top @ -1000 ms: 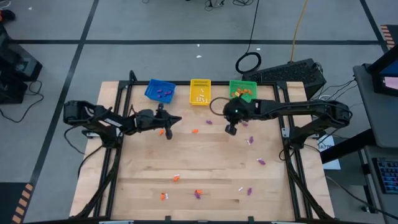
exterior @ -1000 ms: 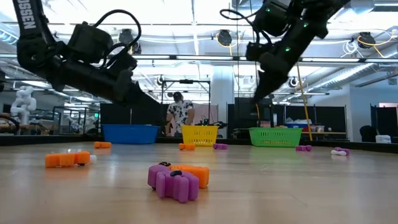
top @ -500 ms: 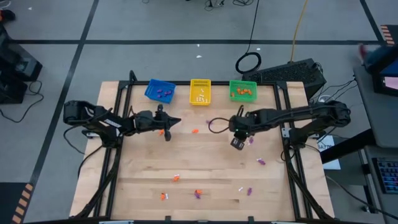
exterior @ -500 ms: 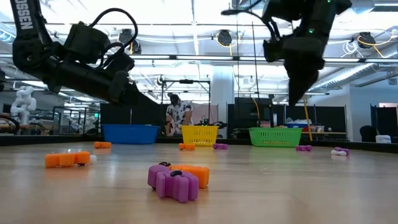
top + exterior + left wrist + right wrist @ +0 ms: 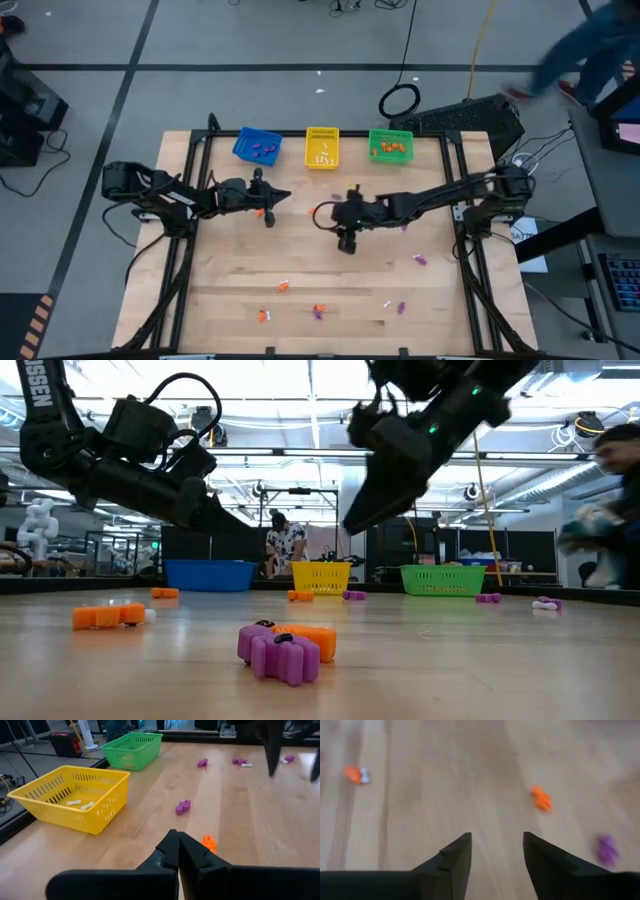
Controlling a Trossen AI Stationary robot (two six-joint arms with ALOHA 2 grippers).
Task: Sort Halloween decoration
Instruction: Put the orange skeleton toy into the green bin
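Counting 3 baskets [image 5: 322, 146], 2 grippers [image 5: 346, 245].

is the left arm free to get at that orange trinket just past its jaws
Probably yes: the orange trinket lies on bare wood right beyond the left gripper, nothing between, but the jaws are shut and must open first.

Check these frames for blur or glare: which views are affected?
High view: the person at the upper right is smeared by motion; the table is sharp. Low view: person at right blurred, bright ceiling lights behind the arms. Right wrist view: the orange trinket and purple trinket look soft. Left wrist view: the other gripper's fingers at the upper right are blurred; the baskets are sharp.
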